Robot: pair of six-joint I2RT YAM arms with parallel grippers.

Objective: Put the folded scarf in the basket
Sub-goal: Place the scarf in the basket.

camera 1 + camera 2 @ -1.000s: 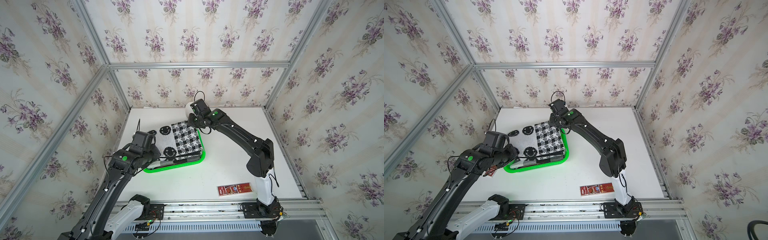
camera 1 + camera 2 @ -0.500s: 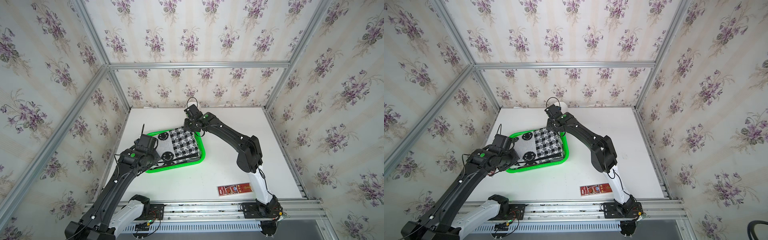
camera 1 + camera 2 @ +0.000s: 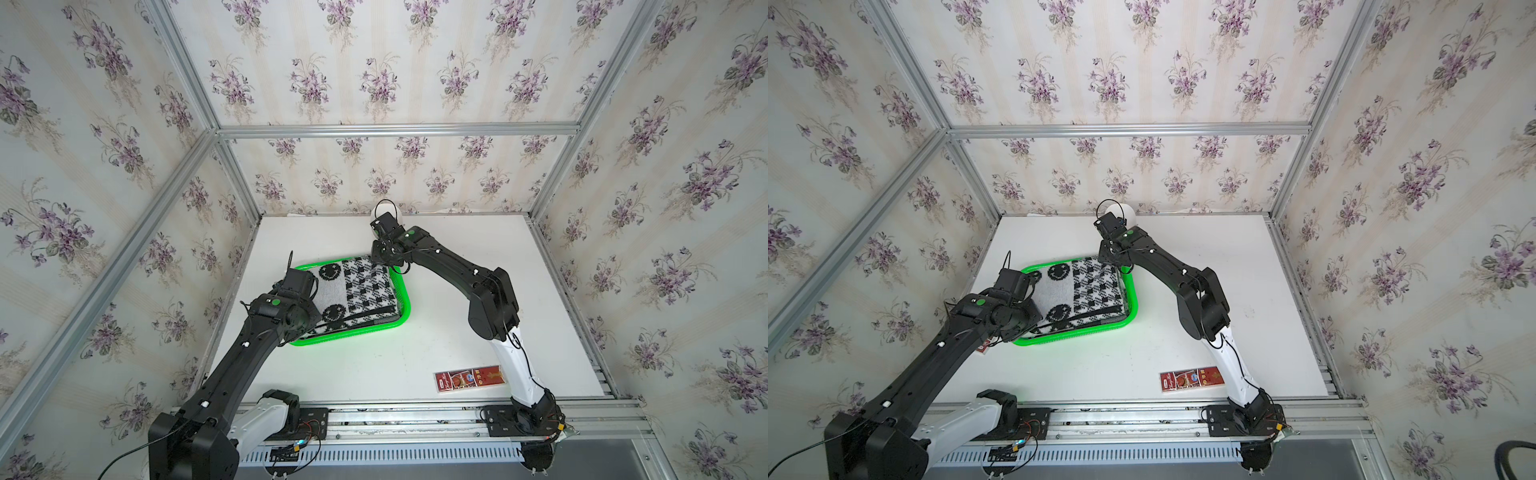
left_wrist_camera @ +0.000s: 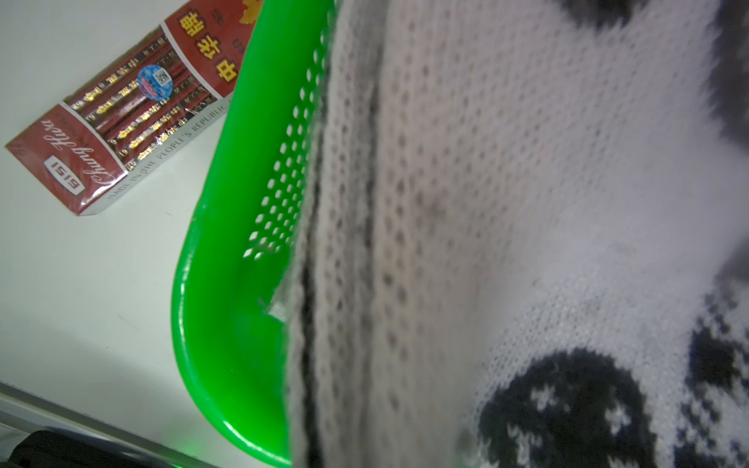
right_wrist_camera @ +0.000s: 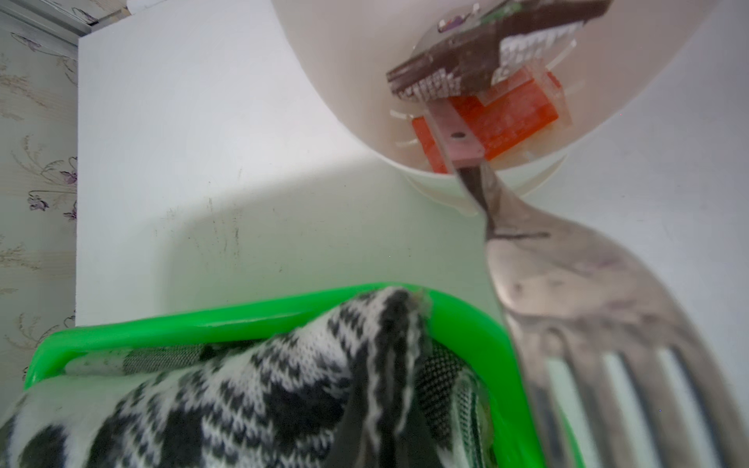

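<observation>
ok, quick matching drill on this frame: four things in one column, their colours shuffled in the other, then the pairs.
Things
1. scarf
2. basket
3. flat packet out front, apart from the basket
4. round container at the back

Colours
A. white
B. bright green
C. red
D. black and white

Pairs: 1-D, 2-B, 3-C, 4-A
</observation>
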